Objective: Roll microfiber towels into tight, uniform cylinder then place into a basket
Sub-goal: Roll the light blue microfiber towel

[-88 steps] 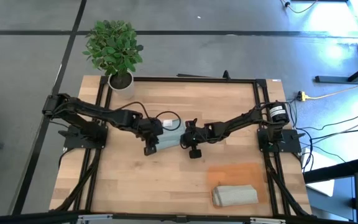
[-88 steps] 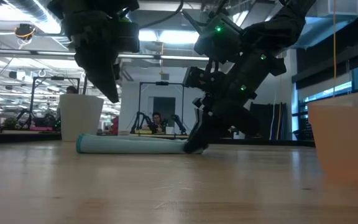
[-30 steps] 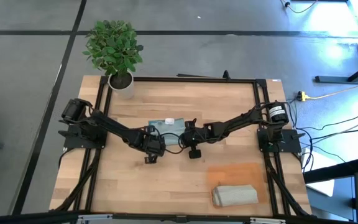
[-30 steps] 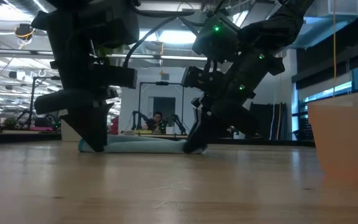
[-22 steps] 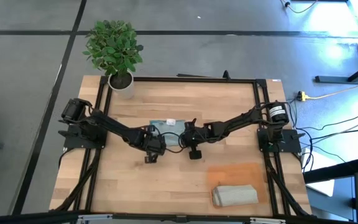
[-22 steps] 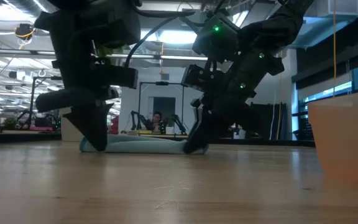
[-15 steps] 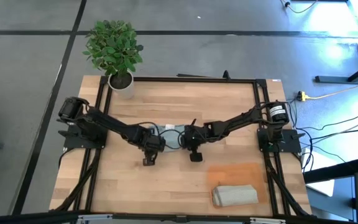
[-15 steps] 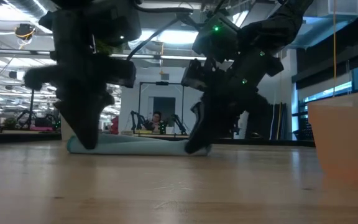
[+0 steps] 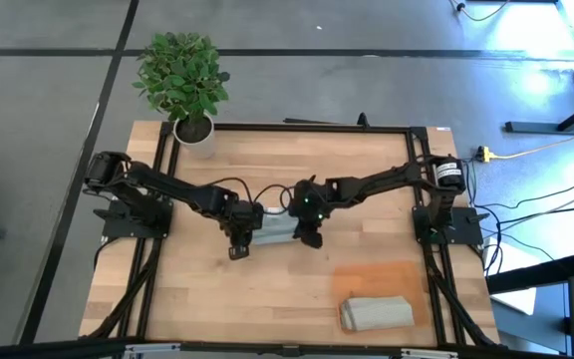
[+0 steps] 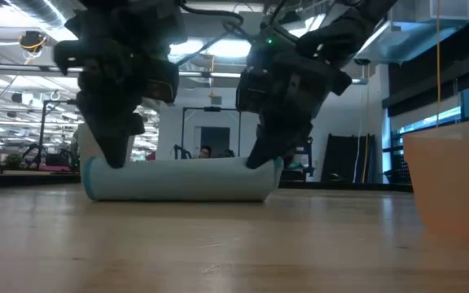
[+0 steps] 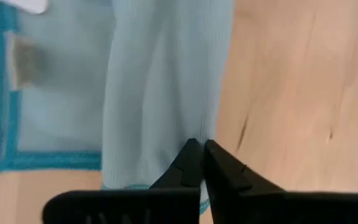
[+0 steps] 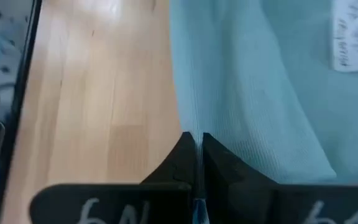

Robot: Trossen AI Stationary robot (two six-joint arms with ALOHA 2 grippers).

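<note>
Grippers (image 9: 239, 237) (image 9: 310, 231) pinching rolled blue towel (image 9: 274, 230), still resting on the table

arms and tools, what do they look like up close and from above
Both arms are dark, nearly black, built of slim jointed links with thin black cables looping beside them. The left tool and right tool each end in two tapered matte black fingers. A small green light glows on the right arm's wrist. White handwritten marks show on the right tool's body.
</note>
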